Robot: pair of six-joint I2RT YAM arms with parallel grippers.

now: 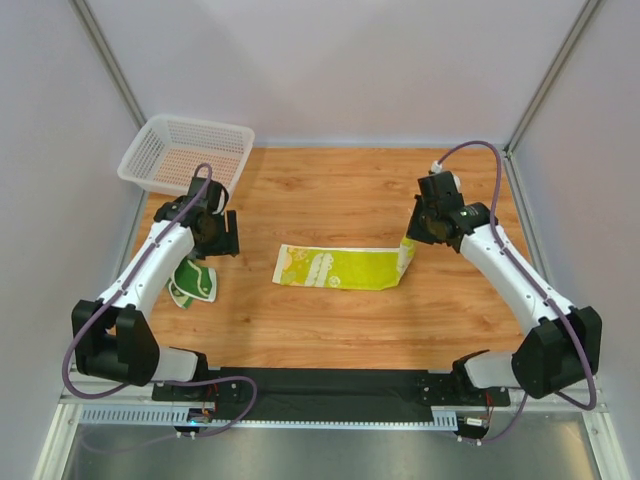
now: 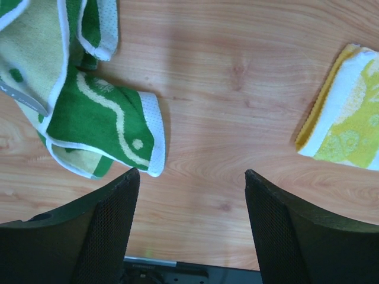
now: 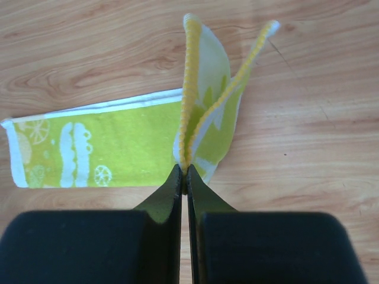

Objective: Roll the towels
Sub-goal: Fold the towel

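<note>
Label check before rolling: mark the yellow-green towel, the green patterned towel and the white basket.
yellow-green towel (image 1: 340, 268), top external view, middle of the flat part.
green patterned towel (image 2: 100, 118), left wrist view, dark green folded corner.
basket (image 1: 200, 121), top external view, far rim.

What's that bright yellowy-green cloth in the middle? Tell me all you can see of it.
The yellow-green towel is a thin, soft-looking cloth laid out as a long strip, printed with pale citrus-slice shapes, with a white band at its left end and yellow edging. Most lies flat on the wooden table. Its right end is lifted, pinched between the closed fingers of the right hand.
</note>
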